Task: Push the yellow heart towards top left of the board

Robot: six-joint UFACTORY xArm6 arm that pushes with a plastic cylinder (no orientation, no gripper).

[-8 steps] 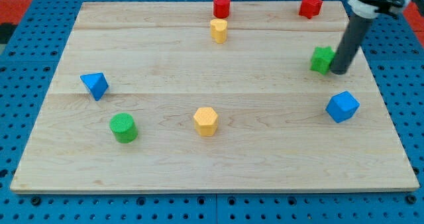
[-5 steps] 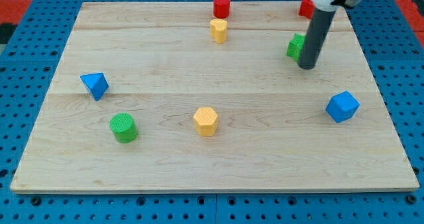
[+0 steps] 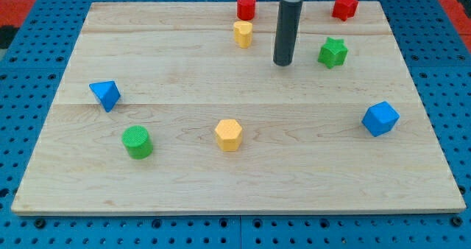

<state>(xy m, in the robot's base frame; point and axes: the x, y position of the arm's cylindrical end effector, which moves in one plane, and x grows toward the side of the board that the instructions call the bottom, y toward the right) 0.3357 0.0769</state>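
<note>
Yellow heart (image 3: 243, 34) sits near the board's (image 3: 184, 183) top edge, just below the red cylinder (image 3: 246, 6). We find our tip (image 3: 282, 62) to the heart's right and slightly lower, apart from it, touching no block; it is a bare rod with no jaws. Green star (image 3: 333, 52) lies further right of the heart, beyond the tip.

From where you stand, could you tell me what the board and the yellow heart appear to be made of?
The board looks like pale unfinished wood: visible grain and plank seams, matte. The yellow heart seems to be moulded plastic or painted wood, uniformly coloured with a soft sheen. My tip sits to its right, apart.
</note>
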